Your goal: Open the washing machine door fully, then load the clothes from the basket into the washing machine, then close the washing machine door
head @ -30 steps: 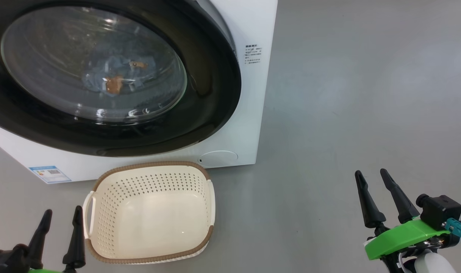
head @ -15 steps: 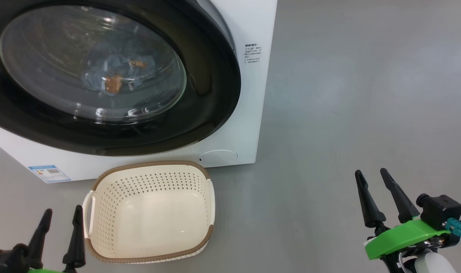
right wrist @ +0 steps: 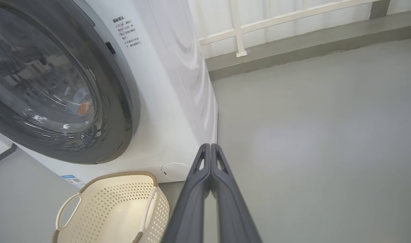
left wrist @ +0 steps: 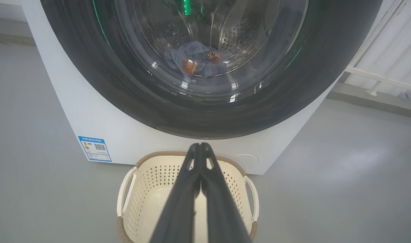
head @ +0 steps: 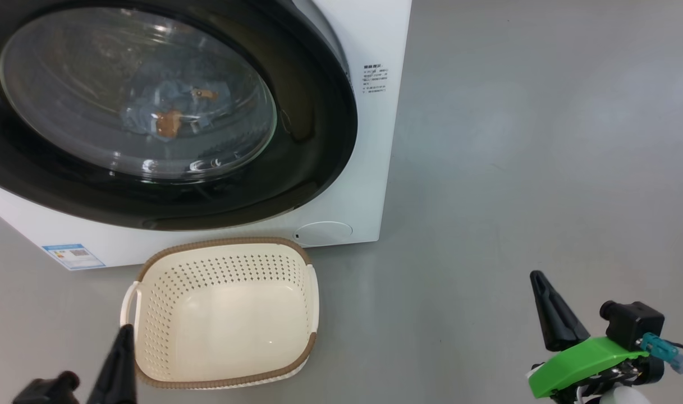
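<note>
Finds the washing machine door [head: 218, 188] in the upper left of the head view. Shut flat against the white front of the washing machine [head: 369, 168], round face turned outward toward the camera, glossy black rim around a bulging clear window. Sees through that glass the clothes [head: 167, 115], a crumpled blue heap with brown-orange prints, lying low in the steel drum [left wrist: 239, 37].

Places the basket [head: 223, 247] at lower centre-left, standing on the grey floor [head: 515, 140] just before the machine's front. Mouth up, bare cream bottom showing, 2 white handles at left and right, long axis apparently running left to right along that front.

Reads little. Notes a blue label sticker [head: 73, 255] with a QR-type square at the front's lower left, print too small to make out. Notes a block of small dark characters [head: 375, 79] right of the door's top, likewise illegible, and a round flap [head: 323, 233] low on the front.

Shows the left gripper [head: 125, 331] at bottom left, its 2 fingers [left wrist: 186, 189] pressed together, pinching nothing, tip overlapping the basket's near left corner. Shows the right gripper [head: 537, 278] at bottom right on a green mount [head: 577, 359], over bare floor, well apart from the basket, fingers [right wrist: 195, 195] likewise pressed together around nothing.
</note>
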`<state>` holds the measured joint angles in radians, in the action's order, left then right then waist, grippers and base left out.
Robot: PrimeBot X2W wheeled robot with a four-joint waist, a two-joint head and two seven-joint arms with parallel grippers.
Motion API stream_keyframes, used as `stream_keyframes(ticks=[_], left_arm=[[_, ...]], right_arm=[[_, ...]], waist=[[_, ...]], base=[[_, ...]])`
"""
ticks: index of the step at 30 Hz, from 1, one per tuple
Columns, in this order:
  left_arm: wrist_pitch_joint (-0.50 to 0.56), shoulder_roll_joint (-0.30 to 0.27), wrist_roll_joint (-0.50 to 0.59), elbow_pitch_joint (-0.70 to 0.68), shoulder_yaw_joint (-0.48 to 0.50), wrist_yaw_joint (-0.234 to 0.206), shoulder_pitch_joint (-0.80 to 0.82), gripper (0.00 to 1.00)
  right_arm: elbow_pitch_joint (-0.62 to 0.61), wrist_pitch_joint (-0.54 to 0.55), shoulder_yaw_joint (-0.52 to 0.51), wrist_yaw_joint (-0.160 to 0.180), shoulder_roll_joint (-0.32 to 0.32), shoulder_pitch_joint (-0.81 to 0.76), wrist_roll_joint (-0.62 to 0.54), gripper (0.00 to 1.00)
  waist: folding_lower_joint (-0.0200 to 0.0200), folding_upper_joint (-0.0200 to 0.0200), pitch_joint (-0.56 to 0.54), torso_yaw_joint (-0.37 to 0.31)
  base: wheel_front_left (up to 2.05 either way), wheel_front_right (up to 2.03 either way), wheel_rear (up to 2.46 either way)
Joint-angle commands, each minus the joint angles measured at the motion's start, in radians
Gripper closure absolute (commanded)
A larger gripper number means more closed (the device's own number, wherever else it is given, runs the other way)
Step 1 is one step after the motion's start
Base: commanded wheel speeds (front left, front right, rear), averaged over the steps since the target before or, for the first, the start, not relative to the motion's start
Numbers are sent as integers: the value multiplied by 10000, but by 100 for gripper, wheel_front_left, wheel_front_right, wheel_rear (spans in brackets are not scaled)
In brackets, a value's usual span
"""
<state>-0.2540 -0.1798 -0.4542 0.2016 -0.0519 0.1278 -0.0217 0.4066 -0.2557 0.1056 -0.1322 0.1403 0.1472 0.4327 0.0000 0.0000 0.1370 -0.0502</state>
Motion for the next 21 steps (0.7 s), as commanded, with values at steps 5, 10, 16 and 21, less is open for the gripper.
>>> stream_keyframes(ticks=[5,10,16,21], left_arm=[[126,-19,-494,-102,66,-16,15,100],[252,16,-976,-83,104,-37,69,100],[405,59,-1552,-46,154,-37,145,100],[534,96,-2033,-17,197,-34,204,100]], right_arm=[[-168,129,-63,1,-2,-41,500,100],[-209,256,-124,1,-18,-53,994,100],[-267,407,-199,2,-38,-53,1582,100],[-324,535,-262,3,-56,-63,2073,100]], waist=[[13,0,-59,18],[2,0,-115,40],[1,0,-175,64],[0,0,-230,84]], base=[[0,0,0],[0,0,0],[0,0,0],[0,0,0]])
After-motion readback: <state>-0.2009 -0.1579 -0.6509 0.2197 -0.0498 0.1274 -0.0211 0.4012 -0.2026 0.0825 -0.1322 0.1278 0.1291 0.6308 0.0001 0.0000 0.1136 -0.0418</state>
